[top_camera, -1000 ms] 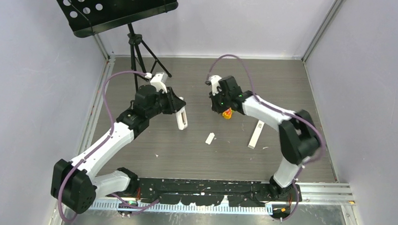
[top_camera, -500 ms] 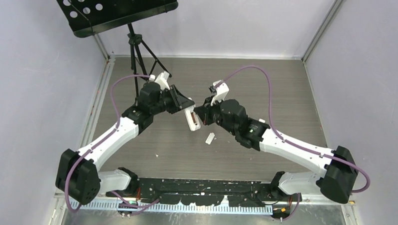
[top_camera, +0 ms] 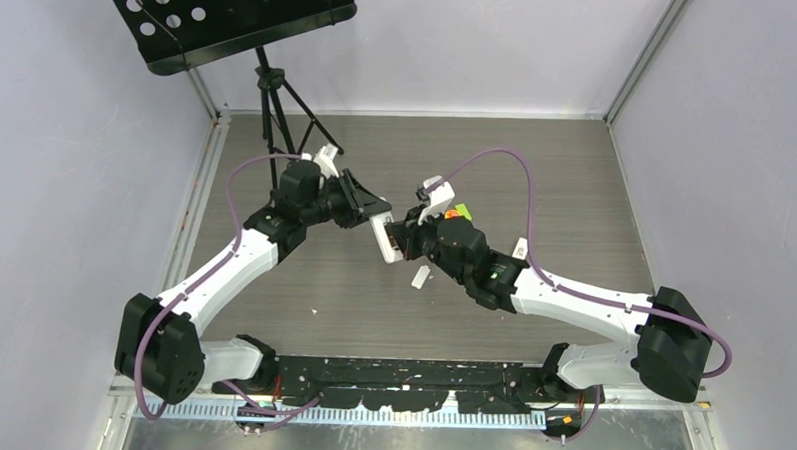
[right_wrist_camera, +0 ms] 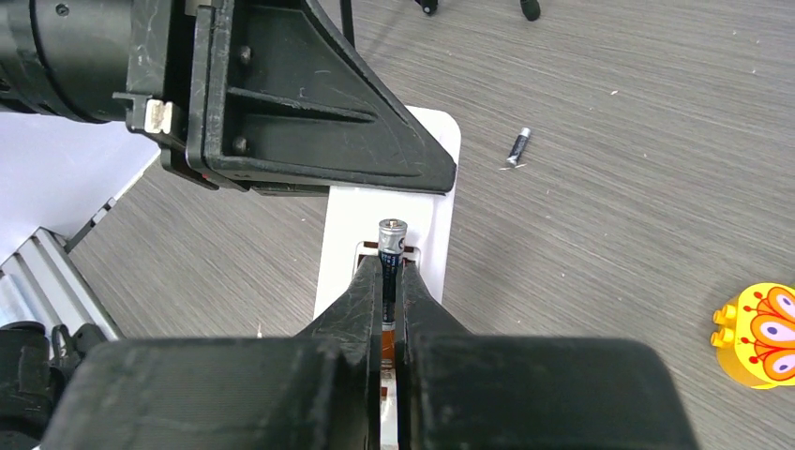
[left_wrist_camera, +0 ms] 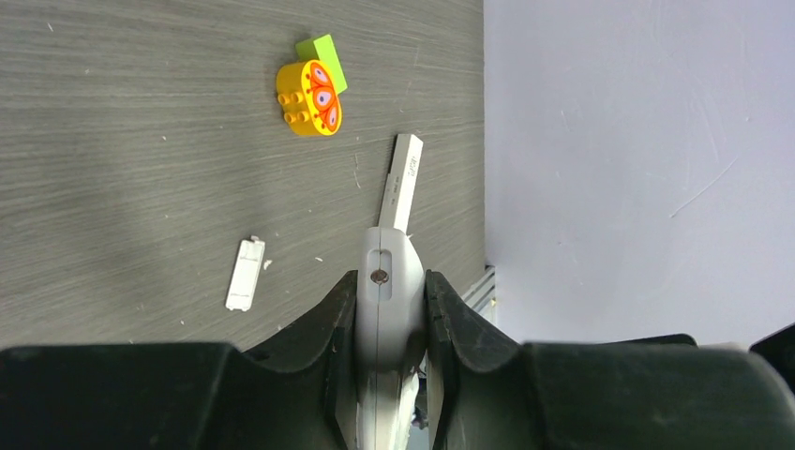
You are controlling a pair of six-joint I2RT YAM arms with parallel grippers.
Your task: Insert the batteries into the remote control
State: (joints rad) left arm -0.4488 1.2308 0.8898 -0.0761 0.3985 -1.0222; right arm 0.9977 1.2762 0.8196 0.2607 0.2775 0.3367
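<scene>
My left gripper [top_camera: 372,216] is shut on a white remote [top_camera: 385,237] and holds it above the table. In the left wrist view the remote [left_wrist_camera: 380,281] sits edge-on between the fingers. My right gripper [top_camera: 410,241] meets it from the right. In the right wrist view my right gripper [right_wrist_camera: 391,270] is shut on a slim dark battery [right_wrist_camera: 391,236], whose tip is over the remote's [right_wrist_camera: 431,202] open battery compartment. A second battery [right_wrist_camera: 517,145] lies loose on the table beyond.
A white battery cover [top_camera: 420,277] lies on the table below the grippers. An orange-yellow toy [left_wrist_camera: 309,97] and a lime-green block [left_wrist_camera: 321,54] sit together, with a long white box [left_wrist_camera: 401,183] near them. A black music stand [top_camera: 232,19] stands at the back left.
My right arm swung from the orange toy over to the remote, carrying the battery. My left arm brought the remote toward the middle. The two grippers now meet.
</scene>
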